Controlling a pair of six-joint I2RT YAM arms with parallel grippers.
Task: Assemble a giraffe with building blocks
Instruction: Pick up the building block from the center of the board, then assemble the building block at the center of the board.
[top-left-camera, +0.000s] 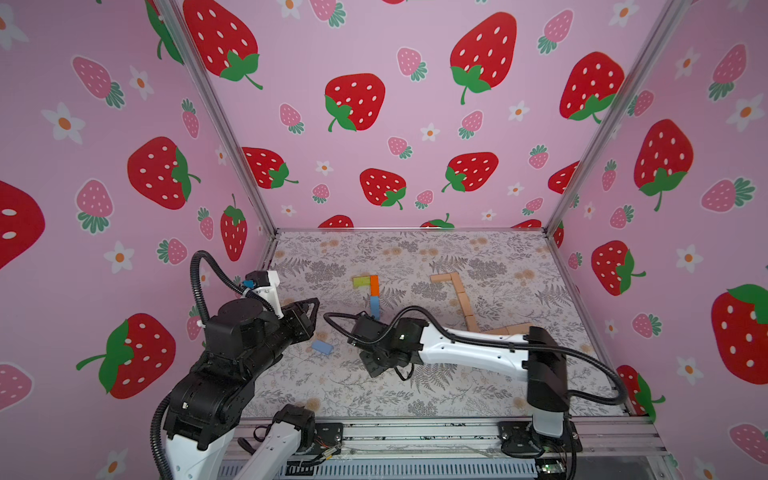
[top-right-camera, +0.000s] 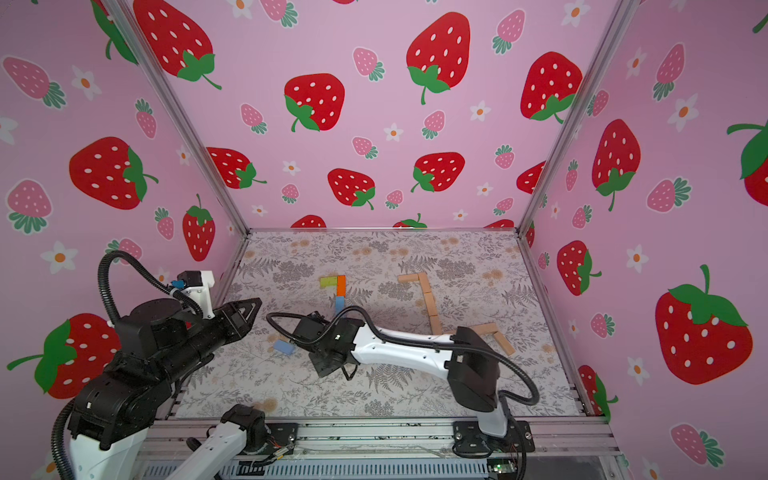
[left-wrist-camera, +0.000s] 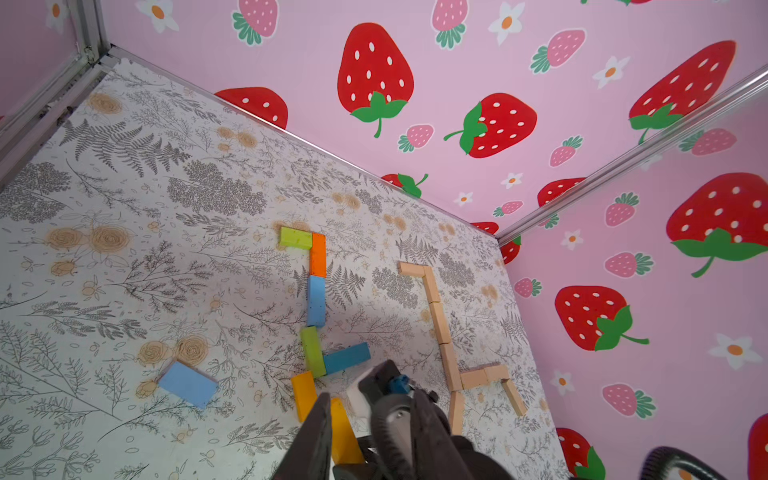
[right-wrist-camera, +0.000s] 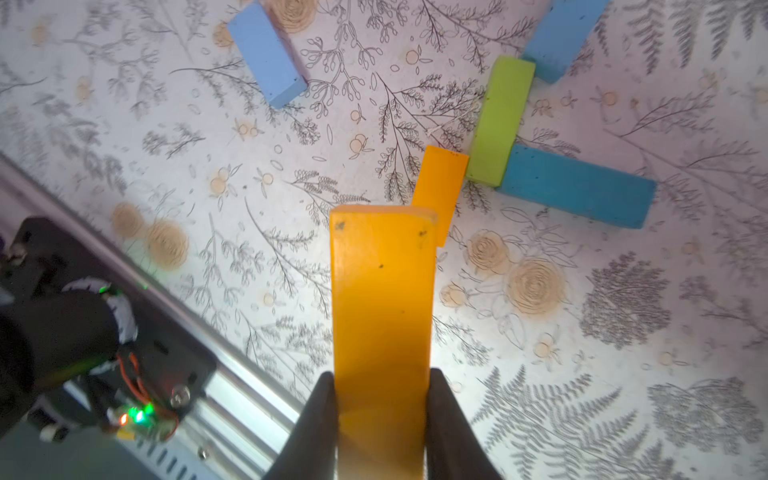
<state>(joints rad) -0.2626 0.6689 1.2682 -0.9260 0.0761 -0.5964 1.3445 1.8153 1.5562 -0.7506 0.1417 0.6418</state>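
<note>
While the left hand (top-left-camera: 313, 302) hovers narrowly parted and empty, the right hand (right-wrist-camera: 380, 382) grips a yellow-orange flat wooden bar (right-wrist-camera: 382, 291) between its fingers (right-wrist-camera: 449, 424), its far end near a second yellow bar (right-wrist-camera: 440, 183) lying on the floral surface (right-wrist-camera: 249, 208) ahead.

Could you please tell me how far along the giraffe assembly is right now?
Done: the tan giraffe looks complete; the coloured giraffe has head, neck, body and one yellow leg. In hand: the right gripper holds a yellow block. Left: placing it and the loose blue block.

Right hand (right-wrist-camera: 381, 374) clamped, left hand (top-left-camera: 315, 302) ajar
</note>
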